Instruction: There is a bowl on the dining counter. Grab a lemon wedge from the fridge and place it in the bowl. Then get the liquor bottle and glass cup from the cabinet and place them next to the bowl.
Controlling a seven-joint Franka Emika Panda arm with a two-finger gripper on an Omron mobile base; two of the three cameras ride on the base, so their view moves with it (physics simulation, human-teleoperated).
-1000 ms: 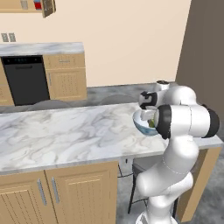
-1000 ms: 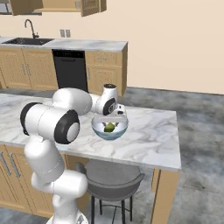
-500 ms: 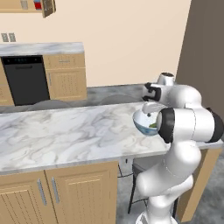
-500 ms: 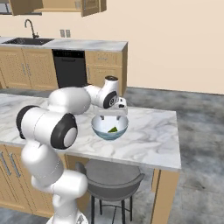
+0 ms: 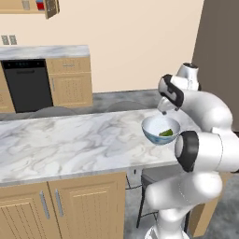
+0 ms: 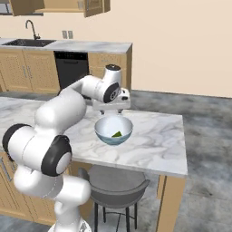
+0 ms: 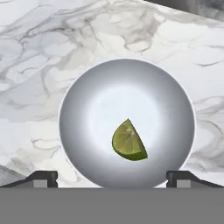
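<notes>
A pale blue-white bowl (image 5: 151,132) (image 6: 103,131) (image 7: 87,109) stands near the right end of the dining counter (image 5: 70,144) (image 6: 158,140) (image 7: 35,52). A green lemon wedge (image 5: 165,133) (image 6: 117,134) (image 7: 128,141) lies loose inside it. My gripper (image 5: 164,111) (image 6: 112,110) (image 7: 112,177) hangs straight above the bowl, pointing down, open, with nothing between its fingers. The open wall cabinet (image 5: 49,7) (image 6: 86,5) is high at the back; what stands on its shelf is too small to tell.
A grey stool (image 6: 113,186) (image 5: 154,177) is tucked under the counter's right end. The back counter holds a black dishwasher (image 5: 28,86) (image 6: 72,68) and a sink (image 6: 27,43). The dining counter's right edge is close to the bowl.
The gripper opened wide and rose out of the bowl. The lemon wedge stays lying in the bowl.
</notes>
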